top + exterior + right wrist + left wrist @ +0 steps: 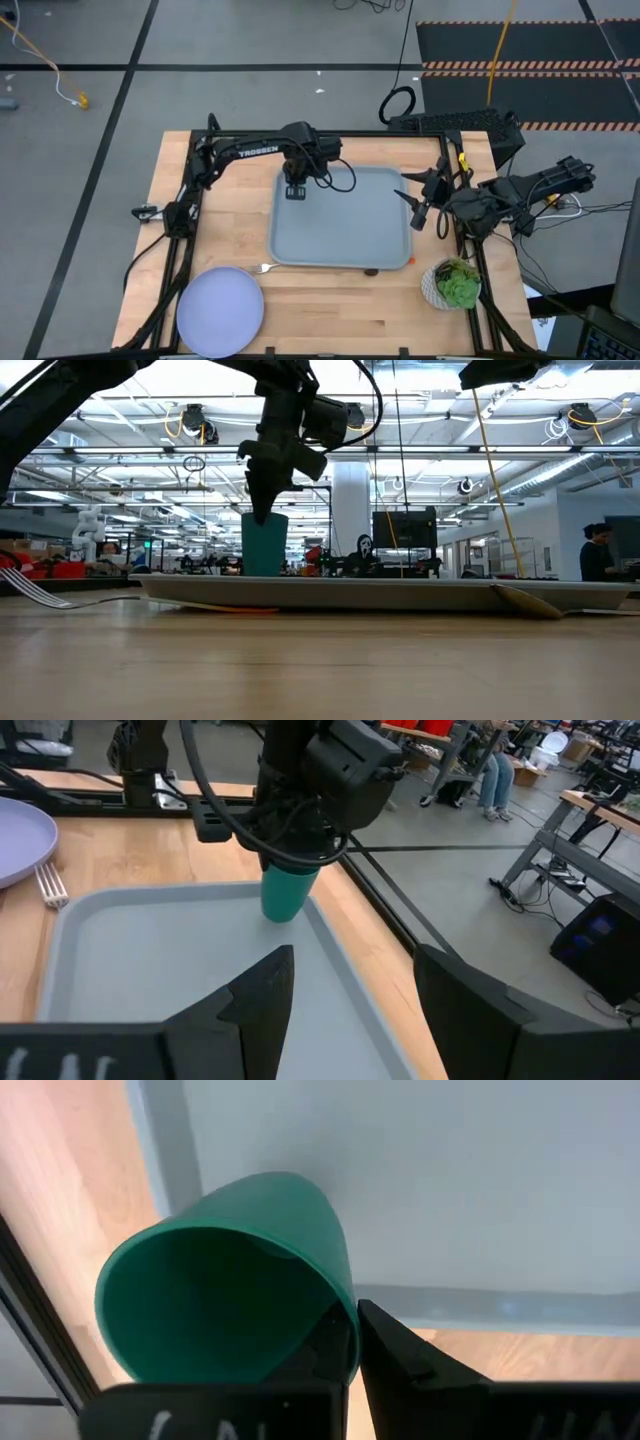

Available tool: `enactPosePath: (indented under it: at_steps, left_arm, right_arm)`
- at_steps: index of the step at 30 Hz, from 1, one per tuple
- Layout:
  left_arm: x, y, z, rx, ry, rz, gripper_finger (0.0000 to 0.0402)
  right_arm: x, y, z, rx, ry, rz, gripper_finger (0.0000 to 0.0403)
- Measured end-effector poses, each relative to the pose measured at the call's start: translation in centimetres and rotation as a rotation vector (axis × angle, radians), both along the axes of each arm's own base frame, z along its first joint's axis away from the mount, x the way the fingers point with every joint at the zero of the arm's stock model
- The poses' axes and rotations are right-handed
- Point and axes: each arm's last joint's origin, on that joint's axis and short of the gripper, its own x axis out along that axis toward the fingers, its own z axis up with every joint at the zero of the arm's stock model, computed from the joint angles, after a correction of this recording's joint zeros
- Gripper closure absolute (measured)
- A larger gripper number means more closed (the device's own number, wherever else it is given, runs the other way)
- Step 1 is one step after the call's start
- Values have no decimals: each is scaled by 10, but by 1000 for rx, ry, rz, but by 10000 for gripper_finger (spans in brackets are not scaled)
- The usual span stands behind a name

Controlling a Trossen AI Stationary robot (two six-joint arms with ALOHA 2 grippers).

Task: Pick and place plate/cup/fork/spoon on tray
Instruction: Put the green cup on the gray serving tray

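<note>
The left gripper (350, 1342), clamped on the cup (225, 1295) rim, holds it upright over the tray (345, 235)'s far-left corner, directly below.

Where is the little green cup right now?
The cup is pinched at its rim by the left claw, standing at the tray's far-left corner in the high view, away from the plate.

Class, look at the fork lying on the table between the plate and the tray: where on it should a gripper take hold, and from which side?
Grip the fork at mid-handle, coming straight down from above with fingers across its width. It lies flat on the table, its tines toward the plate and its handle running to the tray, which crowd both ends.
</note>
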Motion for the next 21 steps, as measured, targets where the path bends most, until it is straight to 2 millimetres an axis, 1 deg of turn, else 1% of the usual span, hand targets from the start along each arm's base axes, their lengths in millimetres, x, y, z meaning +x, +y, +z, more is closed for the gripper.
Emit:
enactPosePath:
  at_steps: [5, 8, 12, 21]
  left_arm:
    - [-1, 7, 0, 10, -16, 58, 362]
    - [-1, 12, 0, -17, -44, 111, 361]
    - [-3, 17, 0, -28, -47, 137, 360]
    - [-3, 17, 0, -28, -46, 168, 360]
  right_arm:
    - [0, 0, 0, 0, 0, 0, 204]
    - [0, 0, 0, 1, 0, 1, 204]
    - [0, 0, 0, 1, 0, 1, 204]
    - [0, 0, 0, 2, 1, 4, 204]
